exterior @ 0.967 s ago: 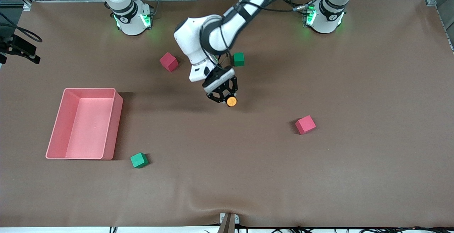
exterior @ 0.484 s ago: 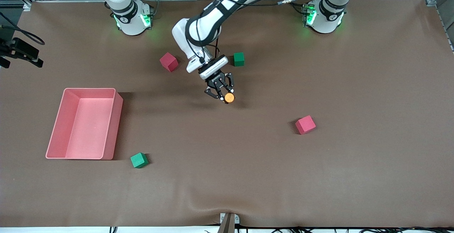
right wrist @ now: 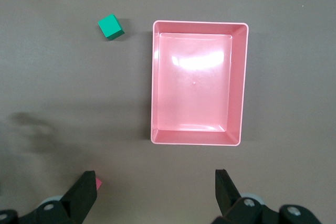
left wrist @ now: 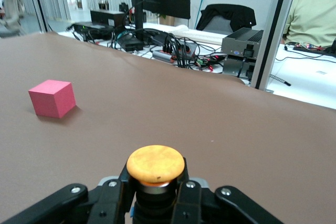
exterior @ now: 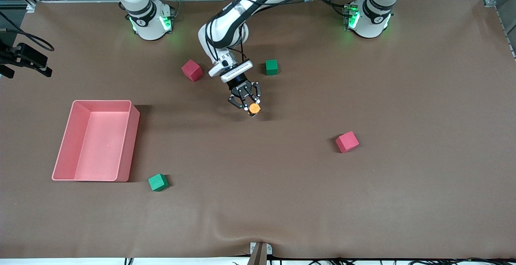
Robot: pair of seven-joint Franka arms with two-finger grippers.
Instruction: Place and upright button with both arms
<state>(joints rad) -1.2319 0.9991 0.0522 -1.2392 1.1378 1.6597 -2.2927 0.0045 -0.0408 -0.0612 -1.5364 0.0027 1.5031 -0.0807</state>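
The button (exterior: 254, 107) has a round orange cap on a short black body. My left gripper (exterior: 250, 109) is shut on that body, low over the middle of the table. In the left wrist view the orange cap of the button (left wrist: 156, 163) sticks out past the fingertips of the left gripper (left wrist: 156, 192). The button does not touch the table. My right gripper (right wrist: 155, 182) is open and empty, high above the pink bin (right wrist: 239, 82); the front view shows that arm's base (exterior: 149, 21) and, at the left edge, its gripper.
The pink bin (exterior: 64, 144) lies toward the right arm's end. A green cube (exterior: 158, 182) sits near it, and another green cube (exterior: 271, 67) and a pink cube (exterior: 192, 70) lie close to the left gripper. A second pink cube (exterior: 347, 141) lies toward the left arm's end.
The left gripper has come down toward the table with the button, shifting slightly toward the robots' bases. The right arm has moved slightly.
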